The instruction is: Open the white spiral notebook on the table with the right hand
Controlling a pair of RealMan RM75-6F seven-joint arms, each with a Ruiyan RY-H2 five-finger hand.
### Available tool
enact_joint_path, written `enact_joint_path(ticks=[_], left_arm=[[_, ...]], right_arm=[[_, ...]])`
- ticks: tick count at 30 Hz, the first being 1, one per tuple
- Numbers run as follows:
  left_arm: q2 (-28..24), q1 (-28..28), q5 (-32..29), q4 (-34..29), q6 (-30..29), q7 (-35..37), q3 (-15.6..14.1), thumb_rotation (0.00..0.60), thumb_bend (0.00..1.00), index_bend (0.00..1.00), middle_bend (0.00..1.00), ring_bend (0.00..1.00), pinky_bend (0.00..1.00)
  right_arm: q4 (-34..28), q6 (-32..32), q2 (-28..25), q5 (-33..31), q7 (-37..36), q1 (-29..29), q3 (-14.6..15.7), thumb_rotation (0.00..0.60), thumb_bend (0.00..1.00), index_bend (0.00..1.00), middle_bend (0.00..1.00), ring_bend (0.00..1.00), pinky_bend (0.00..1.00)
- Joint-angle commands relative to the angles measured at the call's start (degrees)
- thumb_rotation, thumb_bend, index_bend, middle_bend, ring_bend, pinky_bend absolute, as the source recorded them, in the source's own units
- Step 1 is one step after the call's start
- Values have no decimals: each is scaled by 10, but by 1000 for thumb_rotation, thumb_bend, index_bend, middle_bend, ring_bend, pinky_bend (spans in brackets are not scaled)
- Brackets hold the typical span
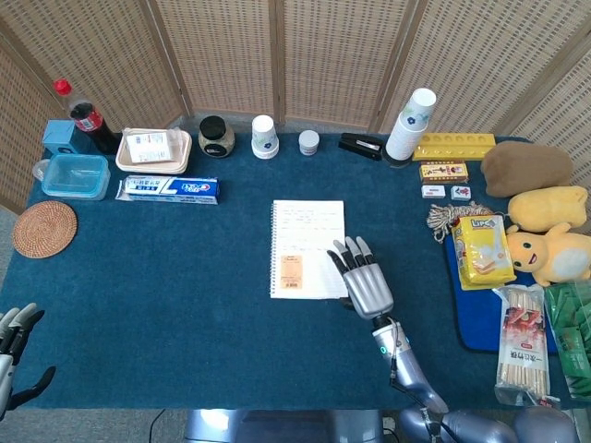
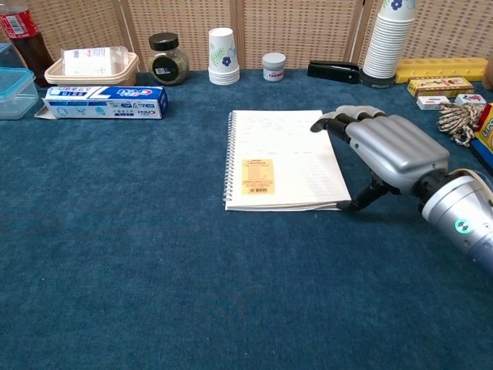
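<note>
The white spiral notebook lies closed and flat in the middle of the blue table, spiral on its left side, an orange label on its cover. My right hand is at its right edge, fingers apart and reaching over the cover's upper right part, thumb down at the lower right corner. It holds nothing. My left hand hangs off the table's front left corner, fingers apart and empty; the chest view does not show it.
A toothpaste box, blue container, tray, jar, paper cups and stapler line the back. A cup stack, rope, snack bag, chopsticks and plush toys crowd the right.
</note>
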State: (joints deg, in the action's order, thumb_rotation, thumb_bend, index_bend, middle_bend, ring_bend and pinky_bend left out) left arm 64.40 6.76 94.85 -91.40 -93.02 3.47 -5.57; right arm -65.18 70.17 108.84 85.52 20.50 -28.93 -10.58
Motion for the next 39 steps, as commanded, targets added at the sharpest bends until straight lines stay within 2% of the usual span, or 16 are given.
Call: enact_joint_path(ticks=[1, 15, 22, 26, 33, 39], left_arm=[[2, 1, 0, 2, -1, 3, 0, 600, 270, 151, 78, 26, 0], [10, 8, -8, 16, -7, 22, -1, 600, 271, 151, 78, 26, 0], [14, 12, -12, 25, -9, 33, -2, 600, 270, 151, 78, 26, 0], [14, 17, -15, 31, -16, 41, -1, 600, 271, 151, 78, 26, 0], [14, 20, -15, 37, -21, 47, 0, 600, 271, 151, 78, 26, 0], [17, 23, -18, 43, -21, 53, -1, 600, 270, 151, 78, 26, 0]], right_arm=[[16, 17, 12, 13, -15, -12, -8, 600, 144, 137, 142, 32, 80], [138, 62, 82, 37, -83, -81, -56, 600, 142, 135, 141, 54, 79], [186, 43, 105, 23, -95, -115, -72, 600, 141, 135, 141, 55, 79], [209, 29, 115, 12, -96, -121, -72, 600, 143, 134, 142, 56, 79], [225, 20, 128, 8, -88, -156, -83, 600, 141, 134, 141, 56, 79], [196, 24, 128, 9, -54, -197, -103, 600, 139, 133, 141, 55, 79]])
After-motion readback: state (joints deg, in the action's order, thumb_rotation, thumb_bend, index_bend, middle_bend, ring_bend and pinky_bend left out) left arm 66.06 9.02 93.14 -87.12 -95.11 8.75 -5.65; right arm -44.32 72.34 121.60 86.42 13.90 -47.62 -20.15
